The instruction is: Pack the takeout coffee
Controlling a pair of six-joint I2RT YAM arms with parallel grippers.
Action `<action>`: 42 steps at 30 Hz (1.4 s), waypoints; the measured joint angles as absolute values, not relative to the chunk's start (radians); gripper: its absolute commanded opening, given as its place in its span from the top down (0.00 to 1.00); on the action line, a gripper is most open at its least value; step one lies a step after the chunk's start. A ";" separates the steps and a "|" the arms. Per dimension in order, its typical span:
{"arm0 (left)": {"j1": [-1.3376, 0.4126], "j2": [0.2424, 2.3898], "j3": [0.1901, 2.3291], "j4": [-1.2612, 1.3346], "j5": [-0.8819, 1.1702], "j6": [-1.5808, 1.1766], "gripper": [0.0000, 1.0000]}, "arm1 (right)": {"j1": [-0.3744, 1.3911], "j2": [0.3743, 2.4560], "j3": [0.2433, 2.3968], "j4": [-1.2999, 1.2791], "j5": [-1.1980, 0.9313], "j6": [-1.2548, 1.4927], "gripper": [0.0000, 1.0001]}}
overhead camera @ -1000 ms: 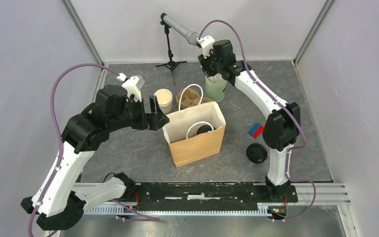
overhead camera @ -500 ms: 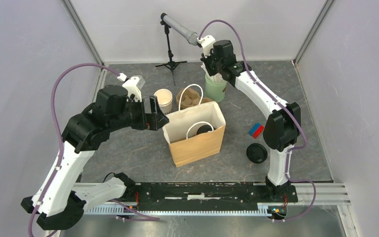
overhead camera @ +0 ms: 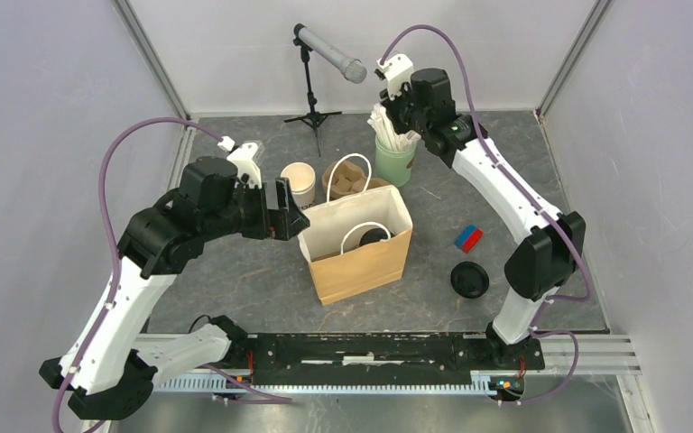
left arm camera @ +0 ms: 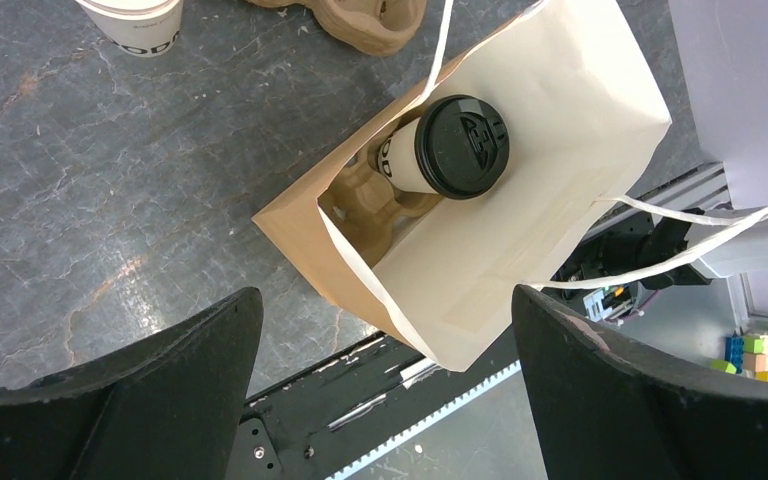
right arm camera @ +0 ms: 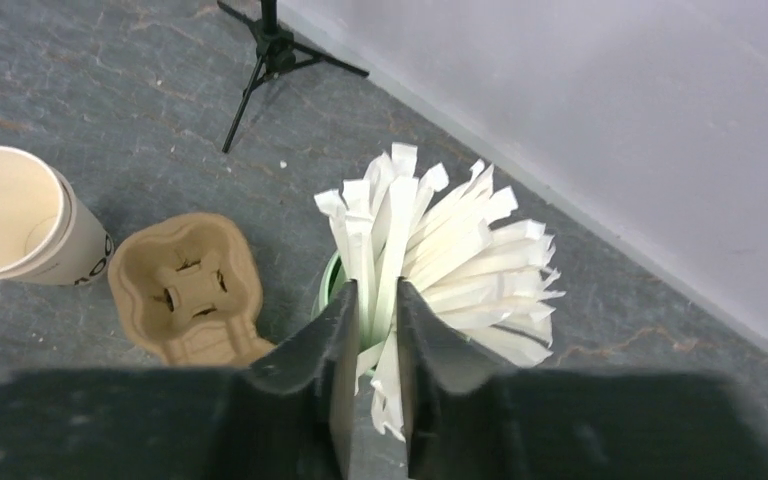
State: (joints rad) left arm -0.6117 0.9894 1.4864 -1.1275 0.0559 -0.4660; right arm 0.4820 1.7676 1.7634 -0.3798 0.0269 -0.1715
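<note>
"ODO" is showing on the lidless cup (left arm camera: 135,25) at eleven o'clock of the bag (left arm camera: 520,260) holding the takeout coffee (left arm camera: 460,147), while the left claw (left arm camera: 385,300) is hovering spread and the right claw (right arm camera: 372,300) is slightly open above the wrapped straws (right arm camera: 385,235).

In the top view the paper bag (overhead camera: 361,257) hides all of the takeout coffee (overhead camera: 374,236) except its black lid. The left wrist view's far edge cuts off the cup stack (left arm camera: 135,22) and the cup carrier (left arm camera: 375,22). In the right wrist view the wrapped straws (right arm camera: 440,250) cover nearly all of the green holder (right arm camera: 324,290). The near part of the right gripper (right arm camera: 377,290) is blurred, and it is unclear whether it pinches a straw.
</note>
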 measured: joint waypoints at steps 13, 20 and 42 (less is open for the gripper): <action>-0.612 0.988 1.481 -1.129 0.065 -0.466 0.00 | 0.468 1.858 1.864 -0.512 0.014 -0.118 0.63; -0.612 0.992 1.481 -1.128 0.085 -0.465 0.00 | 0.468 1.857 1.848 -0.584 0.012 -0.074 0.63; -0.612 0.983 1.459 -1.128 0.108 -0.459 0.00 | 0.468 1.857 1.828 -0.637 0.027 -0.033 0.62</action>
State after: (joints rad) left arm -0.6117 0.9829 1.4593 -1.1278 0.1078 -0.4587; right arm 0.4683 1.8572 1.8278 -0.6369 0.0265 -0.0326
